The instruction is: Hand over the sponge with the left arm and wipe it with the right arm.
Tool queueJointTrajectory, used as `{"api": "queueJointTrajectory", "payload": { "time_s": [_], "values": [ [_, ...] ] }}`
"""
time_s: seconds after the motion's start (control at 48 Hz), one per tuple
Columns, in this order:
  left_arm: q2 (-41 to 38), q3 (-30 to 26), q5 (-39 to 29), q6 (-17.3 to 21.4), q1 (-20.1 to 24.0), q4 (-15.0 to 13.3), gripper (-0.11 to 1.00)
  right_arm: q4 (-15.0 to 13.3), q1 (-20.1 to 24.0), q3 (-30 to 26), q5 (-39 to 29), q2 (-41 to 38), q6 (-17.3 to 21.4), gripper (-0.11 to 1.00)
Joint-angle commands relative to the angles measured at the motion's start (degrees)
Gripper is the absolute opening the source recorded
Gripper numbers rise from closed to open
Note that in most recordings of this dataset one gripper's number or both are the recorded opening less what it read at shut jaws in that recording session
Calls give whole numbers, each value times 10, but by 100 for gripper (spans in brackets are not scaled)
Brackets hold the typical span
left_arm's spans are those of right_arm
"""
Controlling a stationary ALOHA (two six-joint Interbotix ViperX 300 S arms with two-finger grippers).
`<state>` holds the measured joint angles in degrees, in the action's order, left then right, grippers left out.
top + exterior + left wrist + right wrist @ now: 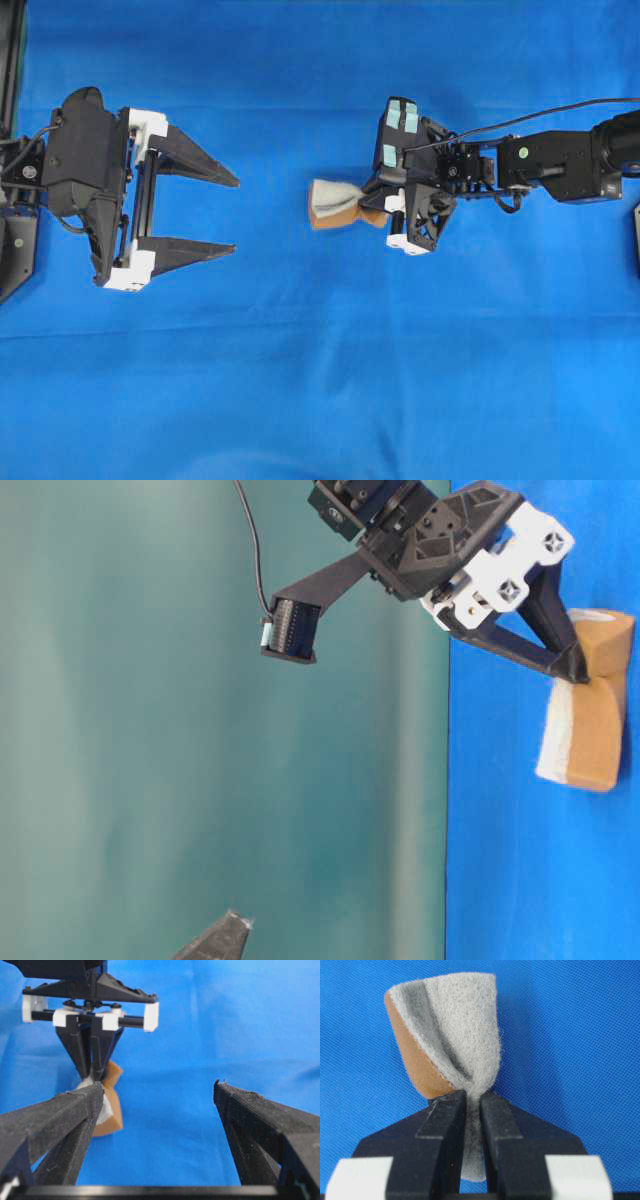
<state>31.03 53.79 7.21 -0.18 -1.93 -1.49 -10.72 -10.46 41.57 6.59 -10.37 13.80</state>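
Right hand [372,205]: pinches the sponge [333,203] at its middle, squeezing it narrow.
Left hand [236,215]: fingers spread wide, holding nothing, apart from the sponge.
Worktop [320,380]: blue cloth.

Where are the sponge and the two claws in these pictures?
sponge [457,1025], right wrist view, grey scouring face.
right gripper [473,1105], right wrist view, between the fingertips pinching it.
left gripper [236,215], overhead view, between the open fingertips.
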Motion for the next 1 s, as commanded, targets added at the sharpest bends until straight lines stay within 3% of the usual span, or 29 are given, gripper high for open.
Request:
{"api": "queueJointTrajectory", "payload": {
  "time_s": [0.0, 0.396, 0.541, 0.645, 0.979],
  "values": [
    [2, -5, 4, 0, -3, -1, 90, -2, -14, -3, 1, 7, -4, 14],
    [2, -5, 3, 0, -3, 0, 90, -2, 12, -6, 11, 8, -3, 14],
    [2, -5, 3, 1, -3, 0, 90, -2, 22, -7, 5, 8, -3, 55],
    [2, -5, 3, 2, -3, 0, 90, -2, 28, -10, 4, 11, 0, 73],
    [2, -5, 3, 6, -3, 0, 90, -2, 33, -10, 3, 44, -2, 74]
  ]
}}
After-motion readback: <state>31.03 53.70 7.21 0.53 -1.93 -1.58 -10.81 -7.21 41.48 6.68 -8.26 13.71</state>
